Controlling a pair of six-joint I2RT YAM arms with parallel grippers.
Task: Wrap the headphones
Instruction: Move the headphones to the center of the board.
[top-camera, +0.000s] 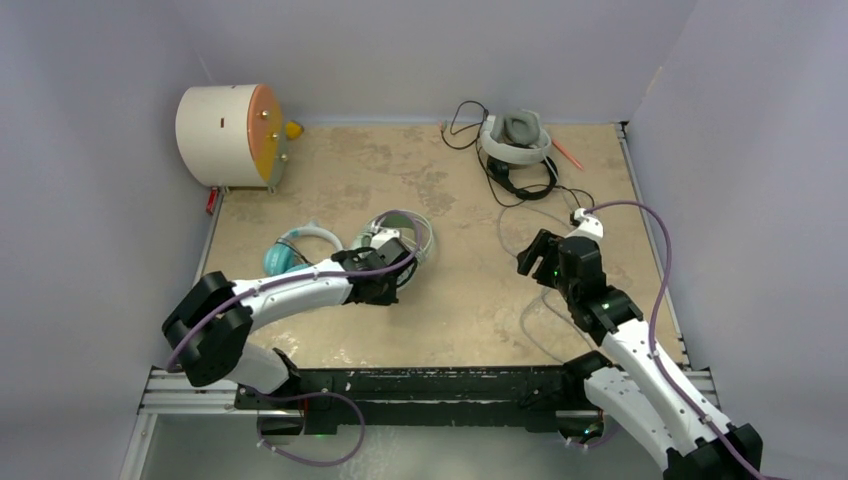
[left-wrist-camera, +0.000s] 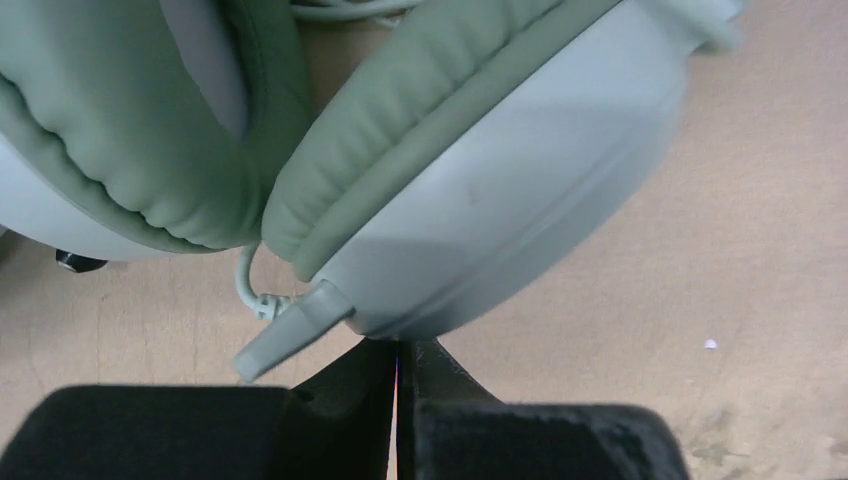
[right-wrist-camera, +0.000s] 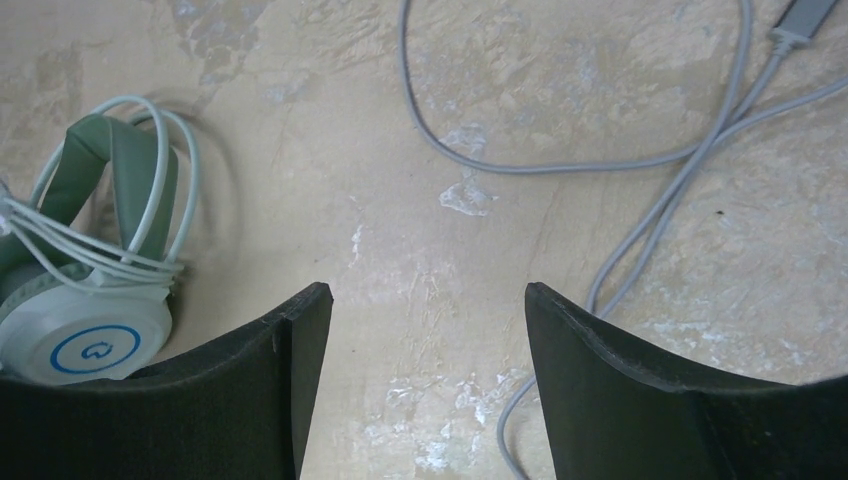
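We're in tight on the mint headset (top-camera: 398, 238): soft, wrinkled green cushions, glossy pale oval shells, and a stubby grey plug boot with thin white cord curling out of it. The left pincer (left-wrist-camera: 397, 350) is squeezed fully shut with nothing visible between its black tips, and it sits just under one shell. From the right wrist we see white cord looped round the padded band and across the flat cup with the blue ring. The headset lies on the mottled tan counter (top-camera: 460, 300), left of centre, cups toward the left pincer and band arching away to the far right. Just left of it lies the teal headset (top-camera: 288, 252). In the far left corner is the cream drum (top-camera: 222, 135) with its orange face. At the far right sits the white headset (top-camera: 517, 138), with the black headset (top-camera: 510, 186) just in front of it. The right pincer (right-wrist-camera: 425, 295) hangs wide open and holds nothing, with bare counter between its fingers. A grey cable (right-wrist-camera: 560, 167) snakes loosely ahead of it and past its right finger.
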